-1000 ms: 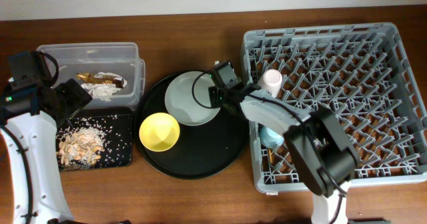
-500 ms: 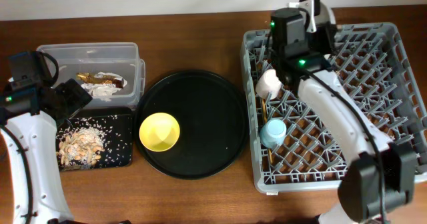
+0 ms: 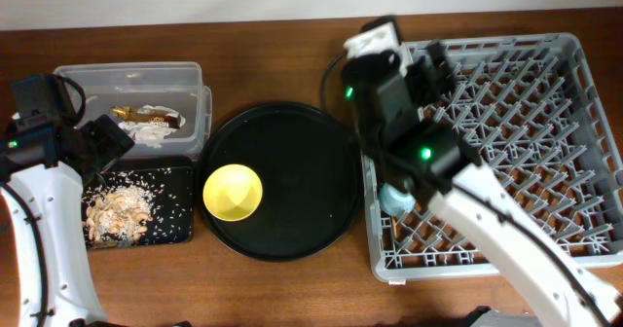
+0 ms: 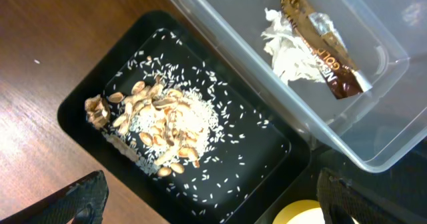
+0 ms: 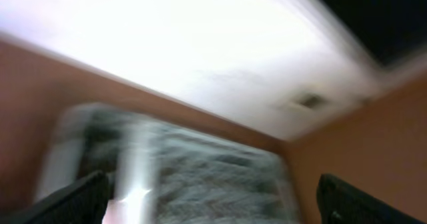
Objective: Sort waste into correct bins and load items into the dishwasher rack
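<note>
Glinting crinkled foil, crumbly rice heap, smooth yellow bowl

The table is reddish-brown wood. At far left the clear tub holds the wrapper, gold-brown and silver, beside white crumpled paper. Nearer, the shallow tray is black, speckled with white grains around a beige and tan heap of food scraps. The round tray is plain black, and the bowl is bright yellow. On the right, the rack is a grey lattice, with a light-blue cup showing. The right arm is black and white with green lights.
</note>
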You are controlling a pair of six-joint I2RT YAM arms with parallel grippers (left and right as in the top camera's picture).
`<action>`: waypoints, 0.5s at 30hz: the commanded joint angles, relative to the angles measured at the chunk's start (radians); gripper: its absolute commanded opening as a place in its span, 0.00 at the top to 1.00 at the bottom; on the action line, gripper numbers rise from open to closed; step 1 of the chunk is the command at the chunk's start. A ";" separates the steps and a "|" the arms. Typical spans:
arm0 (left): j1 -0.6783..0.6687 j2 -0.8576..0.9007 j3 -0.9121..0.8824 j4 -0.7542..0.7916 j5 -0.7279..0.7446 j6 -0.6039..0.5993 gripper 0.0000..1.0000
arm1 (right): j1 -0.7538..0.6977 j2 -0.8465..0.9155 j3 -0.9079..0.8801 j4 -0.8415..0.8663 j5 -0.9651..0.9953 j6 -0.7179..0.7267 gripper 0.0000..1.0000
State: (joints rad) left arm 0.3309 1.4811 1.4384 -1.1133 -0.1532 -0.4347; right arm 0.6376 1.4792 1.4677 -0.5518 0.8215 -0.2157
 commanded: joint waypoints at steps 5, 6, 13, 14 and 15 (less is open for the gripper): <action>0.006 -0.004 0.007 0.001 0.000 0.002 0.01 | 0.260 0.165 -0.008 -0.085 -1.005 0.329 0.55; 0.006 -0.004 0.007 0.002 0.000 0.002 0.01 | 0.282 0.221 -0.008 -0.080 -1.030 0.329 0.55; 0.006 -0.004 0.007 0.002 0.000 0.002 0.01 | 0.389 0.562 -0.008 0.064 -1.099 0.220 0.55; 0.006 -0.004 0.007 0.001 0.000 0.002 0.01 | 0.387 0.579 -0.008 0.069 -1.096 0.219 0.54; 0.006 -0.004 0.007 0.001 0.000 0.002 0.01 | 0.387 0.579 -0.008 0.070 -1.075 0.220 0.68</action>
State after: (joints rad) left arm 0.3305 1.4811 1.4384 -1.1110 -0.1528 -0.4343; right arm 1.0283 2.0476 1.4563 -0.4885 -0.2646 0.0174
